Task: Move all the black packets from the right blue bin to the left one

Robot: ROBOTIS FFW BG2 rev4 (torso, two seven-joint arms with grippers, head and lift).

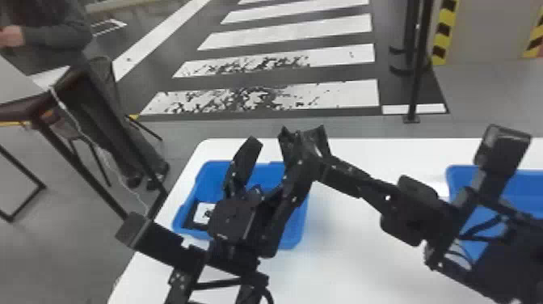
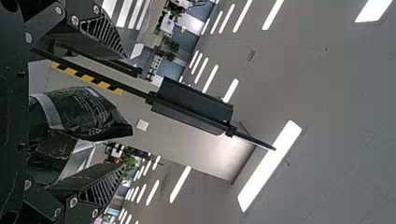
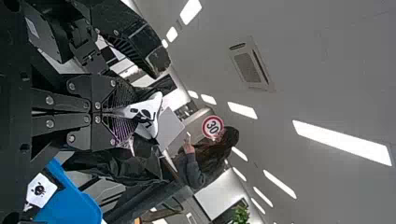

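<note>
Black plastic packet with a white printed label [image 3: 152, 116] clenched by the right gripper [image 1: 321, 165] above the far side of the left bin

At the left end of the white table [image 1: 347, 250], a rectangular blue plastic bin [image 1: 214, 172] is set. Another black packet, marked by a white label with a dark print [image 1: 203, 213], is contained near its left wall. Over this bin the left gripper [image 1: 275, 154] is raised, its fingers spread well apart. Between them, in the left wrist view, a crumpled black packet with a pale band [image 2: 81, 112] is seen; whether it is touched by them, or is the one clenched on the right, cannot be told. Just beside, the right gripper is extended from the right, its fingers closed together on the labelled packet. Farther right, a second blue plastic bin [image 1: 458, 174] is partly hidden by the right arm.
</note>
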